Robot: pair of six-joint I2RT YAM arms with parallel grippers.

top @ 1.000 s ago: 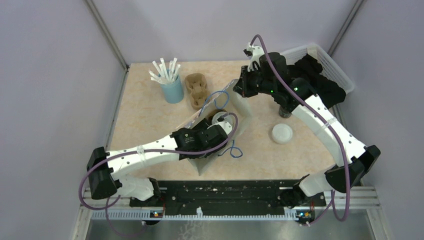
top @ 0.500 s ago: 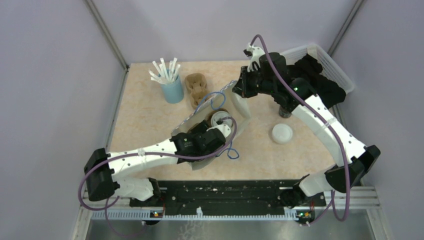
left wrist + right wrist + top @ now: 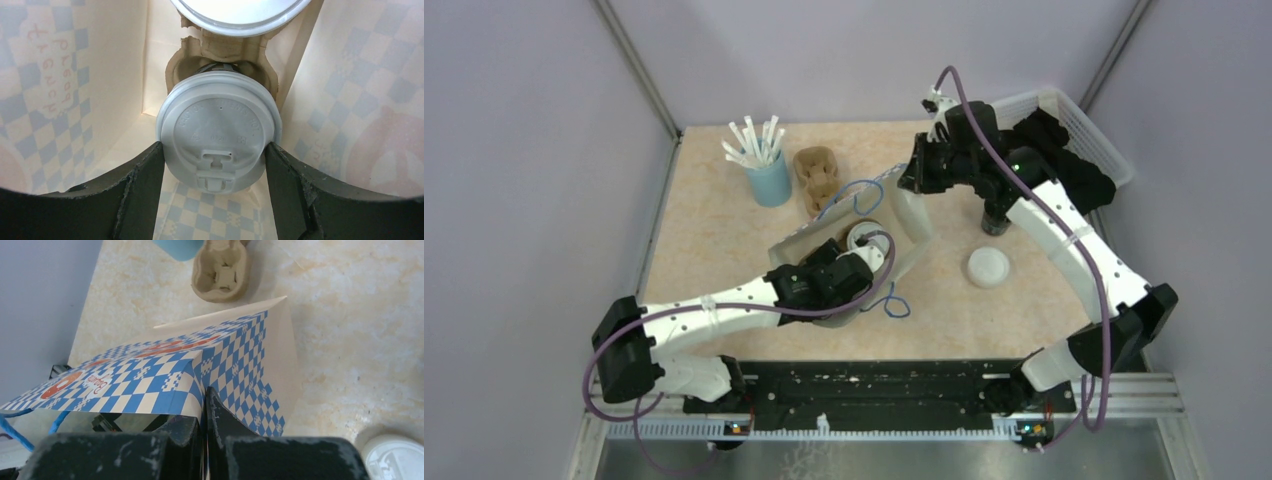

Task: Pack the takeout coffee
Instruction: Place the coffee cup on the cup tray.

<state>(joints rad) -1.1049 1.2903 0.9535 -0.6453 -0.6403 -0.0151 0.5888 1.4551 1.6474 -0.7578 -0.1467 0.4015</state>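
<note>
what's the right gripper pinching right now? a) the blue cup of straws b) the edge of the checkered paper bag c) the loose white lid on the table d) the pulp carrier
b: in the right wrist view the right gripper is shut on the top edge of the blue-checkered paper bag, while the left gripper grips the lidded coffee cup inside it.

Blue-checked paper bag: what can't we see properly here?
Left wrist view: the round white plastic sip lid hides its cup's body; the top edge cuts off a second white lid.
Top view: the right arm covers part of the small black paper cup.
Right wrist view: the wall of the blue-checked paper bag hides its inside.
</note>
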